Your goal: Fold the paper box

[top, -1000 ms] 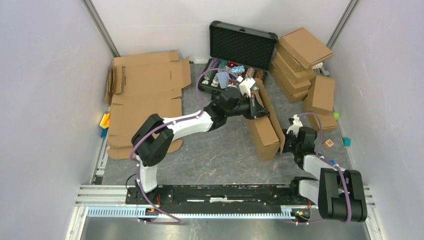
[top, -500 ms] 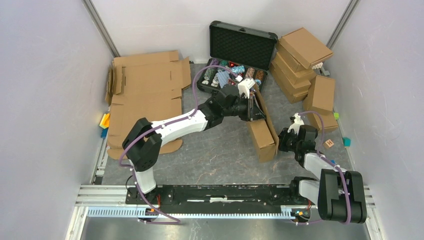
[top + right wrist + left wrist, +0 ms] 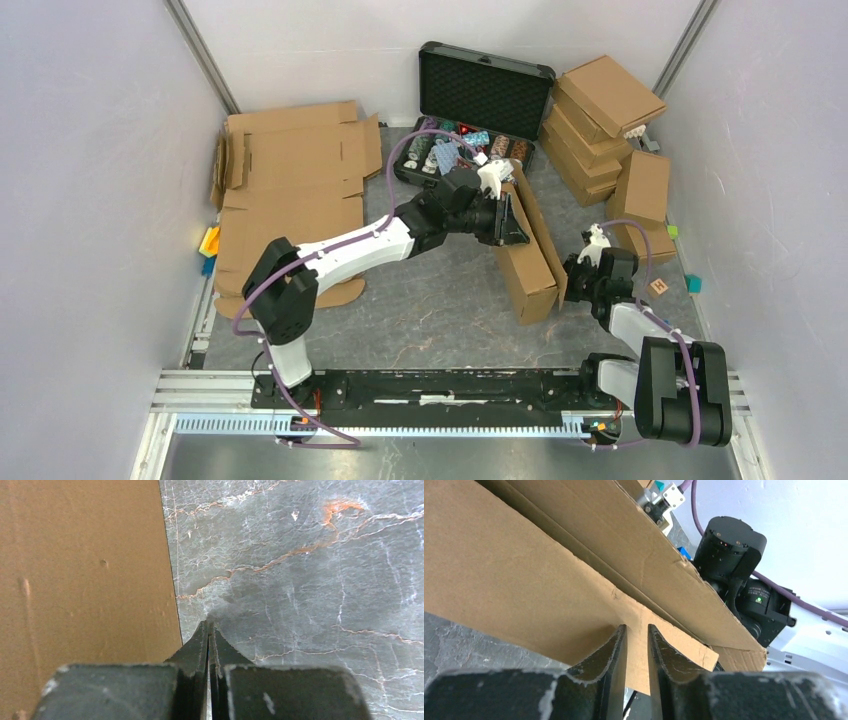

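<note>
Lighting: bright, diffuse, even. Soft shadow on table (image 3: 310, 580) beside paper box (image 3: 85, 570), at right pincer (image 3: 208, 625) tips. Near parts of right pincer and left pincer (image 3: 637, 630) blurred. White glare on wall (image 3: 774, 510) beyond box.

Matt brown corrugated paper box (image 3: 527, 268), grey veined matt table (image 3: 310, 555)

Arms (image 3: 350, 250): I count two
Paper box (image 3: 527, 262) in work: one
Black case (image 3: 487, 92), twelve o'clock: one
Folded boxes (image 3: 608, 95), two o'clock: at least five

The paper box (image 3: 524, 580) overruns the left wrist view's edges.
</note>
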### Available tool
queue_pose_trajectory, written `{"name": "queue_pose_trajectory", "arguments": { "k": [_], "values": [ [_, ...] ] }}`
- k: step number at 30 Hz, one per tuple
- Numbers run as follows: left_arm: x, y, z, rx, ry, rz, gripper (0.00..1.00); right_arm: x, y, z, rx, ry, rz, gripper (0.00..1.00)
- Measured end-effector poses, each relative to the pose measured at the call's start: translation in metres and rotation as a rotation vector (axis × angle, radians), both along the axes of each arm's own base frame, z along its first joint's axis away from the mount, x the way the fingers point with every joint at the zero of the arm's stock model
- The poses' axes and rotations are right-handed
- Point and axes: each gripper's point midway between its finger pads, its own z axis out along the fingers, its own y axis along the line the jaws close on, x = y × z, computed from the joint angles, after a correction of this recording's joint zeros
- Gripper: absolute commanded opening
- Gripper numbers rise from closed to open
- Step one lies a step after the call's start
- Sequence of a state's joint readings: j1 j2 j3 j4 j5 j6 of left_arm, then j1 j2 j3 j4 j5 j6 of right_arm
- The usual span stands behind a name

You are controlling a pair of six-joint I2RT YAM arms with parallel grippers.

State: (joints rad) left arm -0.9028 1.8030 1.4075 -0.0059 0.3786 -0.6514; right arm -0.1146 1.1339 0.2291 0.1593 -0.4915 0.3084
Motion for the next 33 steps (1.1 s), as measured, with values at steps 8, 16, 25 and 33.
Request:
{"name": "queue_pose_trajectory", "arguments": {
  "k": [8, 16, 25, 33],
  "values": [
    [-0.038, 0.010, 0.030, -0.011, -0.001, -0.103, 0.02, 0.000, -0.001, 0.000, -0.005, 0.000, 0.004, 0.02],
    [-0.107, 0.000, 0.044, -0.035, -0.011, -0.264, 0.02, -0.001, 0.002, 0.002, 0.010, -0.002, 0.020, 0.01],
    [-0.105, -0.010, 0.008, 0.023, 0.032, -0.270, 0.02, -0.001, 0.003, 0.004, 0.013, -0.009, 0.025, 0.02],
    [-0.107, -0.018, -0.015, 0.035, 0.047, -0.285, 0.02, 0.000, 0.003, 0.006, 0.012, -0.017, 0.025, 0.01]
  ]
}}
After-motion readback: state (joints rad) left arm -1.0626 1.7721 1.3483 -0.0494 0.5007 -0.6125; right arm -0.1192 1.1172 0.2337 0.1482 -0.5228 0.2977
